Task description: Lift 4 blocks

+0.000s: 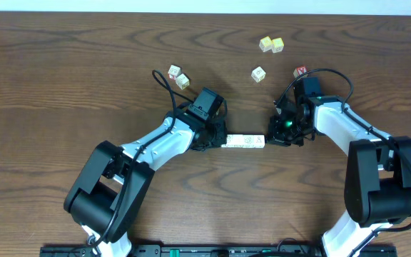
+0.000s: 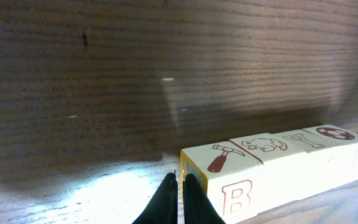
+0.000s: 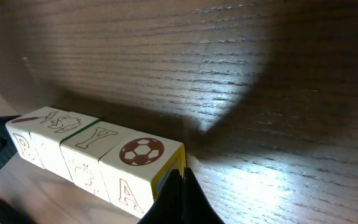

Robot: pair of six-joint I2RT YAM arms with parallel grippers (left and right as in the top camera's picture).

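Row of four blocks [image 1: 245, 141], squeezed end to end between two robot arms over a dark wood-grain table [image 1: 48, 86]. Nearest, the left arm [image 1: 120, 178] and right arm [image 1: 377, 171] rise from the near edge and reach inward toward the middle of the table.

The left gripper [image 1: 222, 140] has its fingers pressed together into one narrow tip, which bears on the left end of the row. The right gripper [image 1: 268, 137] is closed the same way, fingers together, against the right end. Neither has a block between its fingers; the row is trapped between the two closed tips. Whether the row has left the table cannot be told.

To lift well, both arms probably need to push inward evenly and rise at the same pace, with each tip centred on its end face. Otherwise the row may buckle in the middle and fall.

The blocks are pale cream wooden cubes of equal size, flush in a straight line. Their top faces carry reddish-brown prints: a hammer, an animal, a letter Y and a soccer ball. One side shows a B at the left end, another an A at the right end.

Farther off lie loose cubes: a pair [image 1: 178, 76] at left, a single cube [image 1: 258, 73], a red-lettered cube [image 1: 300, 71], and farthest a yellowish pair [image 1: 271, 45].
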